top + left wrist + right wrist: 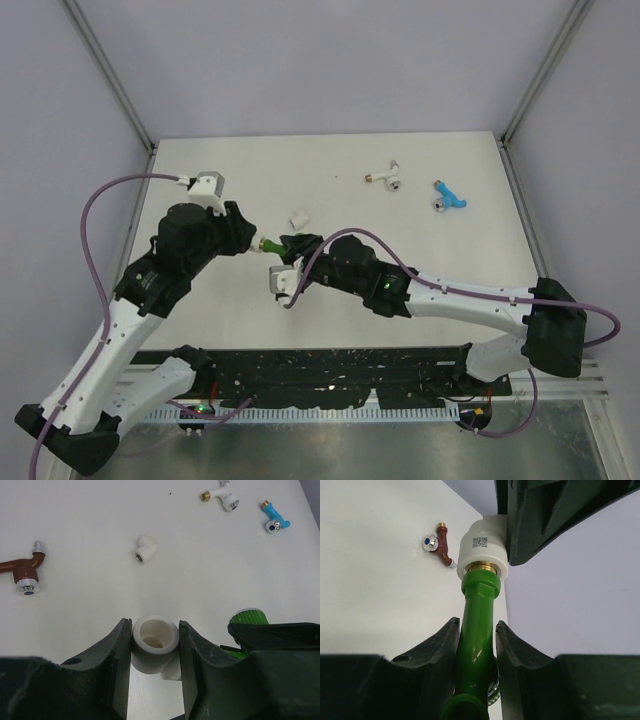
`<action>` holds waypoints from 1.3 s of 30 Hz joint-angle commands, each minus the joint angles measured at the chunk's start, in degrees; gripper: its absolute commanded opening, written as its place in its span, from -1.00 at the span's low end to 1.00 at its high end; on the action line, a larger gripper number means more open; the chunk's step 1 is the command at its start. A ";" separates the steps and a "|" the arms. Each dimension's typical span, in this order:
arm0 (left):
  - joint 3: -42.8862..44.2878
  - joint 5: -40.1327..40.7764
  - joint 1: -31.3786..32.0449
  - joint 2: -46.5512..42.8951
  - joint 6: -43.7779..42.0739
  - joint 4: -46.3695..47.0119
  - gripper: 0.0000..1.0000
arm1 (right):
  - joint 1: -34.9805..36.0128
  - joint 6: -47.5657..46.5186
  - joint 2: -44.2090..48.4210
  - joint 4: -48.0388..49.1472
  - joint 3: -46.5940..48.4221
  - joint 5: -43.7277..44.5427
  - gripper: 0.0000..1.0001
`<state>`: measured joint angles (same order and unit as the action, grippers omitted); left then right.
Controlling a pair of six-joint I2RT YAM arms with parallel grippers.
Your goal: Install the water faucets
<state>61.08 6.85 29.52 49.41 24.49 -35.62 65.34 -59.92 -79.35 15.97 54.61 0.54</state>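
A matte white table (330, 170) sits between pale grey walls. At the left, the brown faucet (22, 570) lies flat on it, its S-bent glossy stem ending in a plain silvery tip, with a blue-dotted silvery cap on a side branch. The left gripper (154, 630) clamps a smooth, round-mouthed white elbow fitting (155, 652) between its dark fingers, above the table. The green faucet (479, 587) is glossy with a hexagonal collar, and its brass thread sits in that fitting's mouth. The right gripper (477, 624) is closed around its stem. Beyond them lies a loose white fitting (144, 550). Farther right lie the brass-tipped white faucet (385, 177) and then the blue faucet (447, 195).
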 commanded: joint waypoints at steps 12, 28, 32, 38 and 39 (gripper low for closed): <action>-5.88 -6.06 1.42 -5.81 0.56 19.17 -1.00 | -0.12 21.05 -0.10 -4.36 9.46 -5.72 -0.89; -14.40 -3.34 2.65 -12.49 0.29 29.28 -1.00 | -2.85 48.57 0.25 3.54 8.15 -7.39 -0.90; -16.86 -2.28 3.09 -14.77 0.30 32.27 -1.00 | -3.90 54.28 0.43 6.71 6.91 -7.57 -0.90; -19.94 -1.84 3.79 -17.24 -0.93 35.26 -1.00 | -5.31 59.83 0.25 7.85 6.91 -9.58 -0.90; -20.47 -1.93 3.79 -17.59 -1.11 37.00 -1.00 | -5.31 61.57 0.34 8.11 6.83 -10.02 -0.90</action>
<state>42.06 10.59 31.18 33.45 21.80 -7.94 60.80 -6.11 -79.37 13.80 60.36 -7.27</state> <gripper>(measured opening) 0.397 0.380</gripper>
